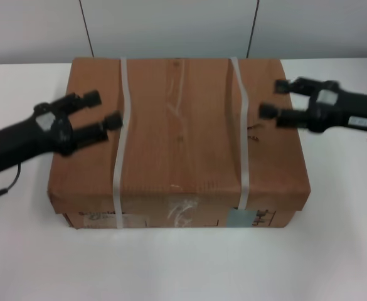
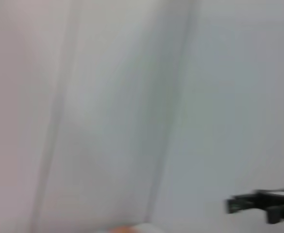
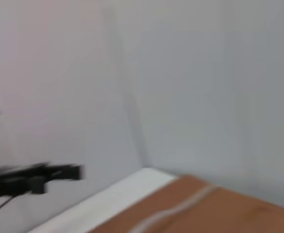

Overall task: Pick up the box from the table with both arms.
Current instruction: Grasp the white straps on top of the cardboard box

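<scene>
The brown cardboard box (image 1: 180,132) with two white straps sits on the white table (image 1: 170,263) in the head view. Its front face shows tape and a grey label. My left gripper (image 1: 103,110) is open and hovers over the box's left top part. My right gripper (image 1: 275,99) is open and hovers over the box's right top part. The fingers point inward toward each other. The right wrist view shows a corner of the box (image 3: 205,208) and the left gripper (image 3: 59,172) farther off. The left wrist view shows the right gripper (image 2: 251,203) farther off.
A grey panelled wall (image 1: 170,25) stands behind the table. A thin black cable (image 1: 4,188) hangs from the left arm over the table's left side. White tabletop shows in front of the box and on both sides.
</scene>
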Tool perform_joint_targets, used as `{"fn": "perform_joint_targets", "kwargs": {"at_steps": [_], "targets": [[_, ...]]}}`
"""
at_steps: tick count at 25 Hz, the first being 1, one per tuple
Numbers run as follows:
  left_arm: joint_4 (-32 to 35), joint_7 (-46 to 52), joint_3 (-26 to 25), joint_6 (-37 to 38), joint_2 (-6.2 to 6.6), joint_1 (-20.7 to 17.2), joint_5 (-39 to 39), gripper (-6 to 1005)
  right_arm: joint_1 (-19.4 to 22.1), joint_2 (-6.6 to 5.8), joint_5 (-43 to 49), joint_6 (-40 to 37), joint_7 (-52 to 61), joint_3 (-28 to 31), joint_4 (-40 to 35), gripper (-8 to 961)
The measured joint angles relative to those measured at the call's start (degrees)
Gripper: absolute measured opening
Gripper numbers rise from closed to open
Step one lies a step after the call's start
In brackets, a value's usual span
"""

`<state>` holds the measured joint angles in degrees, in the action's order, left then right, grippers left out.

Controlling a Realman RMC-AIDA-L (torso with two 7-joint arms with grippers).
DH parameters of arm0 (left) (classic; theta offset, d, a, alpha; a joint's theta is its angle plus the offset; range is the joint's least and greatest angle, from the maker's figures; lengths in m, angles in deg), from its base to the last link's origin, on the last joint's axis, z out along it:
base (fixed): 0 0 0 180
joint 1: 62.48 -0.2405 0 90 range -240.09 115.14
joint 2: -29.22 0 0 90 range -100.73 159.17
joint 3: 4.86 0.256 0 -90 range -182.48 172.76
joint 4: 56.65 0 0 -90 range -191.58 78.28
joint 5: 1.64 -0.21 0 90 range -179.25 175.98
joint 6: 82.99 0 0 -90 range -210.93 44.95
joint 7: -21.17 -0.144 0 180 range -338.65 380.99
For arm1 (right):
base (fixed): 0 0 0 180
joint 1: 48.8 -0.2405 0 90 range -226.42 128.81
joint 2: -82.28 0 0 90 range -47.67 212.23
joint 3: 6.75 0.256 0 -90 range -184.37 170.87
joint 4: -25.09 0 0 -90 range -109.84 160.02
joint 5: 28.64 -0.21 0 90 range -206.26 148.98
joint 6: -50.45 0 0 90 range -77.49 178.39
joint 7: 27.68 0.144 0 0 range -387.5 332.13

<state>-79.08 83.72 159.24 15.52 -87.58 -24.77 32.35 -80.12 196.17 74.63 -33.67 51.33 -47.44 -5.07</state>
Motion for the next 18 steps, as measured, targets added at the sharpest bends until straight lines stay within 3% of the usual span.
{"fn": "perform_joint_targets", "kwargs": {"at_steps": [12, 18], "targets": [[5.64, 9.46, 0.06, -26.42, -0.17, 2.92, 0.55, 781, 0.02, 0.03, -0.07, 14.70, 6.71, 1.46, 5.97, 861], [8.59, 10.19, 0.08, -33.00, -0.22, 4.62, -1.60, 781, -0.60, 0.45, 0.02, 18.74, 6.76, 1.30, 9.23, 861]]}}
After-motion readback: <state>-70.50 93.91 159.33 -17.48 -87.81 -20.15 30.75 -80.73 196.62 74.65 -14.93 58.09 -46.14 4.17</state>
